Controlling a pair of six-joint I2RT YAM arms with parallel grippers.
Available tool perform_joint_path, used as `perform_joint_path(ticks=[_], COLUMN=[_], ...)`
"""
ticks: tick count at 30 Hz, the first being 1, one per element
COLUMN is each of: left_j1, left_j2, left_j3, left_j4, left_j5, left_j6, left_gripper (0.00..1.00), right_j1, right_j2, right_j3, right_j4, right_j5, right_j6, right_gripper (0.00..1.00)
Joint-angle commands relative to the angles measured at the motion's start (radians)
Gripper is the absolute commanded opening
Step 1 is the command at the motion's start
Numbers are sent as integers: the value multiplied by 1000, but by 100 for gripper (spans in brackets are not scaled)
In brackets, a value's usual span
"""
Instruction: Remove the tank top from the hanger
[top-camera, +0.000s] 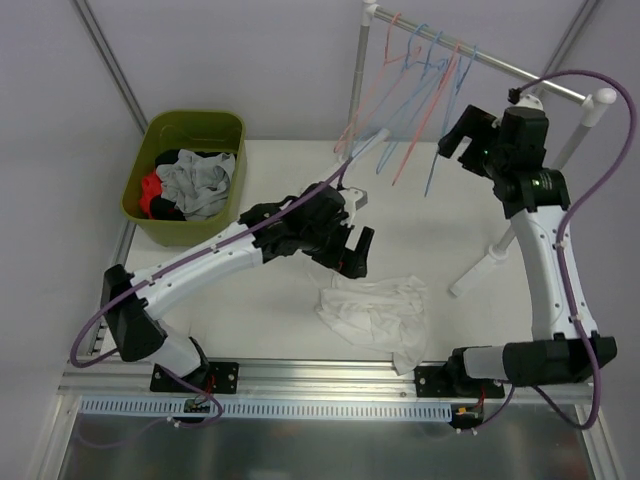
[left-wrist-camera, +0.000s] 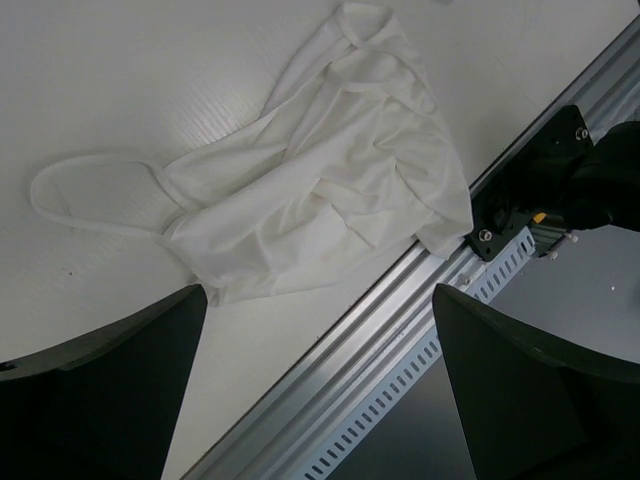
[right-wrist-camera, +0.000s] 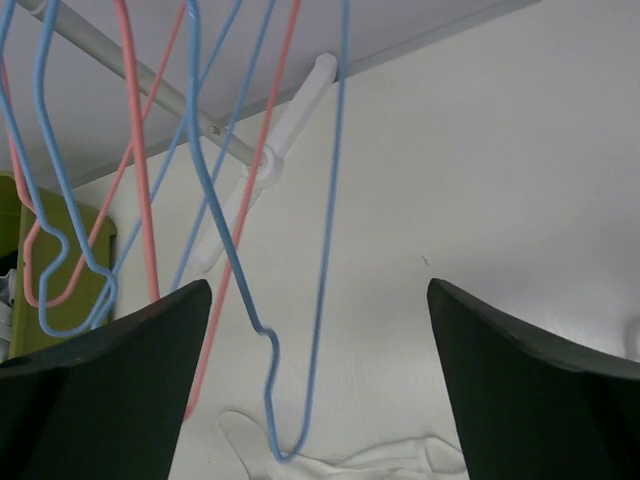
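Tank top off its hanger and lying on the table — the job looks done to me.

The white tank top (top-camera: 375, 312) lies crumpled on the table (top-camera: 275, 180), toward 6 o'clock from its middle, close to the near edge and free of any wire. My left pincer (top-camera: 352, 248) hovers at its 11 o'clock, jaws wide, holding nothing. Up at 1 o'clock the hangers (top-camera: 420, 80) — pink and blue — hang bare on the rail (top-camera: 500, 62). My right pincer (top-camera: 462, 140) is beside them, jaws wide too, with a blue wire showing between them but not pinched. I judge nothing is left, save perhaps drawing back.
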Motion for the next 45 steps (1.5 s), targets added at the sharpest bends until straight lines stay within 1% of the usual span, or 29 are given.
perform_joint_path(ticks=[1,2,4,5,7,8,10,13,16,17,19,23,24,25,26,27,28,29,30,32,34,35,37,38,40,41,42,44,45], left_j1=[-32,-45,-64,-87,-107,-127,-145,-190,-243,-251,-272,-305,-311,-318,-319,-319,-319,-317,-314,-294,-270,-241,-202,-147,-86,-53,9,77,144], left_j2=[109,137,212,237,309,332,392,467,550,573,628,681,693,697,702,705,704,702,688,641,520,410,293,188,103,67,20,-17,-22], left_j3=[86,100,140,149,176,184,201,218,224,221,215,183,177,167,161,137,123,103,92,39,2,-35,-66,-72,-57,-20,3,105,141], left_j4=[-5,-6,-4,-4,-6,-6,-6,-6,-4,-4,-4,-2,-2,-4,-2,-1,1,1,1,-1,-4,-7,-19,-30,-64,-77,-90,-137,-154], left_j5=[10,13,5,1,-9,-12,-6,-39,-119,-121,-167,-246,-265,-280,-286,-306,-320,-332,-355,-384,-433,-453,-498,-501,-512,-516,-524,-535,-535], left_j6=[8,6,12,18,35,40,35,26,28,22,-8,-40,-51,-55,-63,-87,-97,-104,-115,-141,-152,-161,-173,-179,-170,-146,-129,-79,-62], left_gripper=[99,99,99,99,99,99,99,99,99,99,99,99,96,87,66,26,12,2,0,0,0,0,0,0,0,0,0,0,0], right_j1=[-51,-59,-79,-85,-96,-99,-105,-105,-107,-107,-105,-105,-107,-105,-107,-107,-107,-107,-105,-105,-107,-105,-107,-105,-105,-105,-105,-105,-105], right_j2=[-180,-254,-328,-408,-490,-565,-621,-673,-690,-696,-710,-716,-715,-713,-711,-710,-710,-707,-705,-702,-702,-702,-704,-705,-705,-705,-705,-702,-699], right_j3=[-85,-111,-184,-206,-267,-280,-266,-199,-120,-105,-100,-73,-65,-59,-53,-42,-36,-31,-28,-11,2,4,3,-1,-11,-14,-17,-21,-19], right_j4=[-2,-40,-85,-132,-168,-197,-241,-367,-431,-436,-444,-464,-467,-467,-468,-467,-467,-468,-467,-468,-467,-467,-467,-468,-465,-465,-464,-461,-456], right_j5=[32,41,51,63,72,86,115,135,75,27,-9,-2,0,-4,-9,-11,-14,-18,-18,-18,-21,-21,-17,-17,-15,-15,-15,-21,-26], right_j6=[26,28,29,31,26,4,-36,-112,-139,-139,-141,-155,-155,-156,-156,-156,-155,-156,-156,-156,-164,-190,-196,-198,-198,-195,-195,-191,-191], right_gripper=[99,99,100,100,99,100,99,100,99,100,99,99,99,100,100,100,99,99,99,100,100,99,100,99,100,99,99,99,100])
